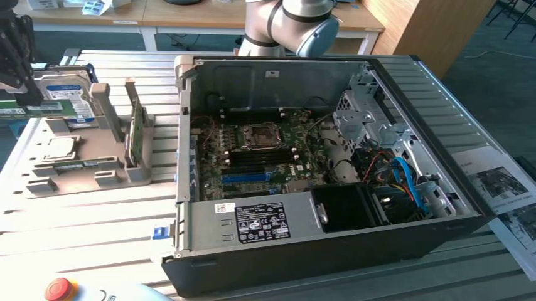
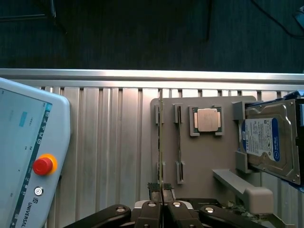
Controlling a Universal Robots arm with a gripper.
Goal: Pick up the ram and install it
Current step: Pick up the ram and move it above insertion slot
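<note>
Item: the ram (image 1: 34, 111) (image 2: 160, 186), a slim green stick, clamped edge-on between the closed fingers of the gripper (image 1: 24, 97) (image 2: 161, 209)
Position: raised over the grey holder tray (image 1: 84, 182) (image 2: 204, 161), at the far left of the exterior view, well apart from the computer case (image 1: 435, 244); in the wrist view its thin edge lines up with one of the tray's narrow slots
Tray, other contents: a second memory stick (image 1: 75, 165) (image 2: 179, 142) lying in the neighbouring slot; a square processor (image 1: 57, 147) (image 2: 207, 119) in its recess; a hard drive (image 1: 71, 94) (image 2: 268, 142) with a blue and white label, propped at the tray's end; a green expansion card (image 1: 134, 128) standing upright
Case: lid off, motherboard (image 1: 268, 163) exposed, with processor socket (image 1: 258, 136) and a bright blue slot (image 1: 251, 177)
Surroundings: slatted metal table (image 1: 84, 219) (image 2: 109, 142); teach pendant (image 2: 23, 142) with red stop button (image 1: 60, 288) (image 2: 42, 165); printed sheets (image 1: 503, 182) at the exterior view's right; robot arm (image 1: 293, 22) behind the case
</note>
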